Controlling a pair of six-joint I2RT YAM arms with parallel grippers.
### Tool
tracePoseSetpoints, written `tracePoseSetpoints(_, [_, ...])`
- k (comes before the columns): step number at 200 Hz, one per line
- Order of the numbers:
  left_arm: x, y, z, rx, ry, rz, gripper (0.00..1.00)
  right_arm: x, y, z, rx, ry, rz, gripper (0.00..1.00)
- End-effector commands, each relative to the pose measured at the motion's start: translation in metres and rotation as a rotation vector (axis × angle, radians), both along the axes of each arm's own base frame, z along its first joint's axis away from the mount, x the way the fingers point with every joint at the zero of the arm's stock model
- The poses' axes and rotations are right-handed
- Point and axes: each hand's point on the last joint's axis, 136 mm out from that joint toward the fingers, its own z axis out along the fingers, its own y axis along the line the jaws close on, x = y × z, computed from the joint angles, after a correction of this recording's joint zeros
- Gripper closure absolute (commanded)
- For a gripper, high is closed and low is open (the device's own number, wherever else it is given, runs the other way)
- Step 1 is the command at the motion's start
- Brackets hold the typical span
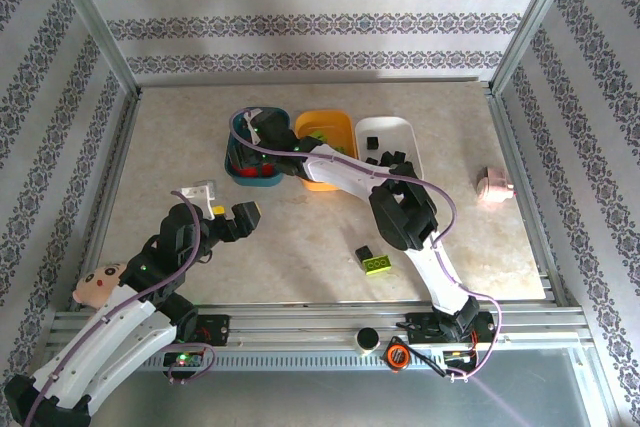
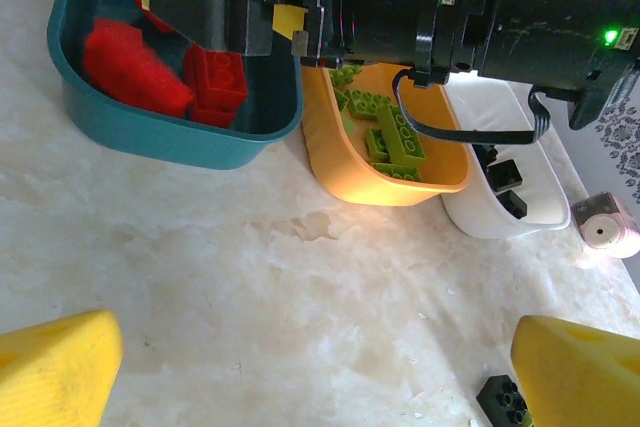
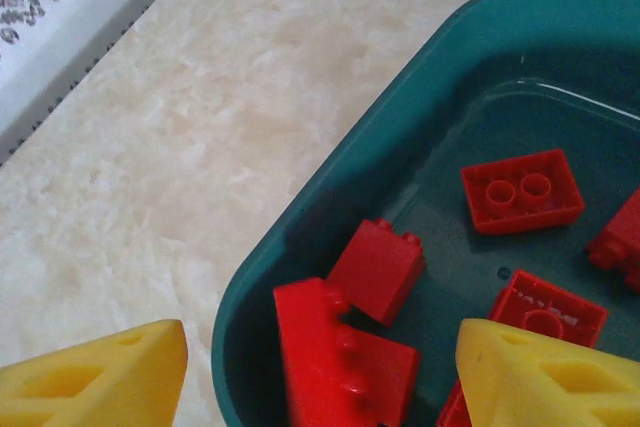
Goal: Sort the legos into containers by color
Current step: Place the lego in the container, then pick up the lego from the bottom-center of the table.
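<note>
Hovering over the dark teal tray, the right gripper has its two yellow fingers spread wide, with nothing pinched between them. Beneath it, in the wrist view, red legos lie loose on the tray floor: a blurred one at six o'clock under the gap between the fingers, a blocky one just above it, and a flat two-stud piece toward three o'clock. Seen from above, three trays stand side by side in a row at twelve o'clock on the table. The teal one is on the left, the orange-yellow tray in the middle holds lime green legos, and the white tray on the right holds black legos. The right arm stretches from its base at five o'clock, across the middle tray, to the teal one. The left gripper sits toward eight o'clock, well apart from the trays, its fingers likewise spread with only bare tabletop between them. Toward five o'clock on the table lie a loose lime green brick and a loose black brick just beside it. A pink cup-like object rests at three o'clock, near the table's right edge.
</note>
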Motion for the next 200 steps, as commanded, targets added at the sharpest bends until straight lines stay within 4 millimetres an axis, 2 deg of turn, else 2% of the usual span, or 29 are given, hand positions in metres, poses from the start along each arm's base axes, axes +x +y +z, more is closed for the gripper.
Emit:
tracePoseSetpoints(1, [-0.002, 0.005, -0.009, 0.01, 0.027, 0.018, 0.0, 0.014, 0.0, 0.032, 0.063, -0.05, -0.035, 0.24])
tracePoseSetpoints(27, [-0.002, 0.003, -0.007, 0.01, 0.021, 0.009, 0.0, 0.007, -0.007, 0.06, 0.084, -0.078, -0.034, 0.22])
tracePoseSetpoints(49, [-0.001, 0.001, -0.005, 0.015, 0.019, -0.004, 0.0, -0.011, -0.025, 0.079, 0.085, -0.079, -0.033, 0.22])
tracePoseSetpoints(71, [0.002, -0.005, -0.004, 0.014, 0.019, -0.028, 0.0, -0.041, -0.058, 0.075, 0.033, -0.034, -0.044, 0.22])
tracePoseSetpoints(75, [0.003, -0.006, -0.004, 0.014, 0.021, -0.032, 0.0, -0.048, -0.066, 0.066, 0.011, -0.012, -0.048, 0.22])
tracePoseSetpoints(77, [0.003, -0.007, -0.005, 0.016, 0.023, -0.035, 0.0, -0.051, -0.07, 0.069, 0.012, -0.012, -0.052, 0.22])
tracePoseSetpoints(88, [0.005, -0.009, -0.007, 0.018, 0.032, -0.041, 0.0, -0.071, -0.092, 0.058, -0.017, 0.021, -0.067, 0.22])
tracePoseSetpoints(158, [0.015, -0.015, -0.017, 0.01, 0.042, -0.042, 0.0, -0.197, -0.247, -0.028, -0.321, 0.256, -0.167, 0.21])
tracePoseSetpoints(180, [0.018, -0.017, -0.021, 0.008, 0.052, -0.046, 0.0, -0.224, -0.28, -0.055, -0.443, 0.347, -0.177, 0.21])
tracePoseSetpoints(200, [0.019, -0.021, -0.025, 0.005, 0.061, -0.055, 0.0, -0.233, -0.3, -0.077, -0.557, 0.398, -0.185, 0.2])
